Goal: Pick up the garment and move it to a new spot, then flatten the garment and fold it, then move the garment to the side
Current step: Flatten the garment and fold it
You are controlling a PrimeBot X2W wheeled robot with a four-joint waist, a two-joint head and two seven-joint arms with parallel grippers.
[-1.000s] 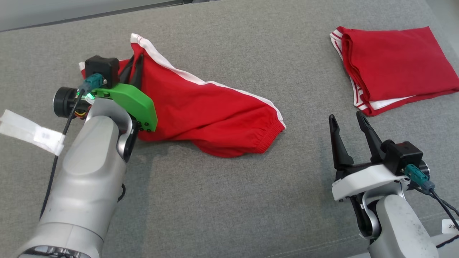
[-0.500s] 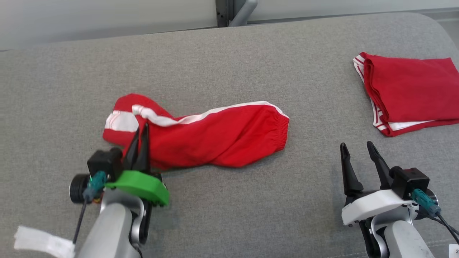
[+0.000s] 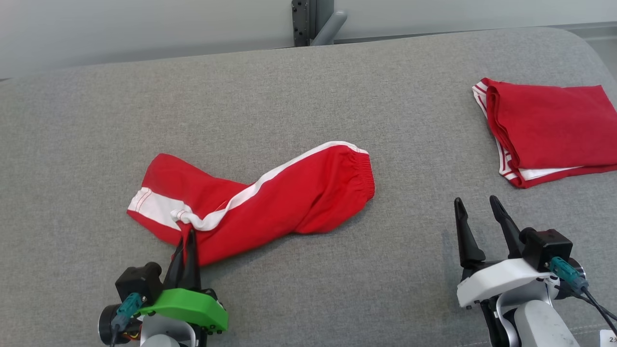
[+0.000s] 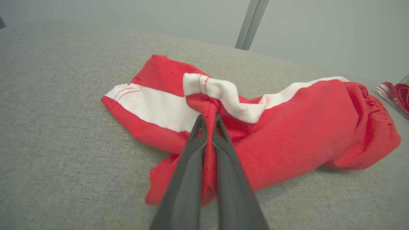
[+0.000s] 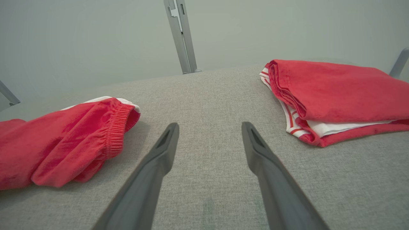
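The red garment (image 3: 289,193) lies in a twisted lump near the middle of the grey pad (image 3: 289,86). Its stretchy waist end (image 3: 359,173) points to about 2 o'clock. The left gripper (image 3: 187,234), at 7 o'clock from the lump, is pinched tight on a bunched bit of red cloth just under the white stripe (image 3: 159,205). The right gripper (image 3: 475,200) sits at 4 o'clock, fingers spread wide, with nothing in them. A folded pile (image 3: 549,130) of red cloth rests far off at 2 o'clock.

The garment looks soft, light and floppy — it will sag and drag, not keep its shape. One pinch just makes a rope. To lay it flat, I think two holds are better — the striped hem corner and the thick waist end, where the cloth should slip less.
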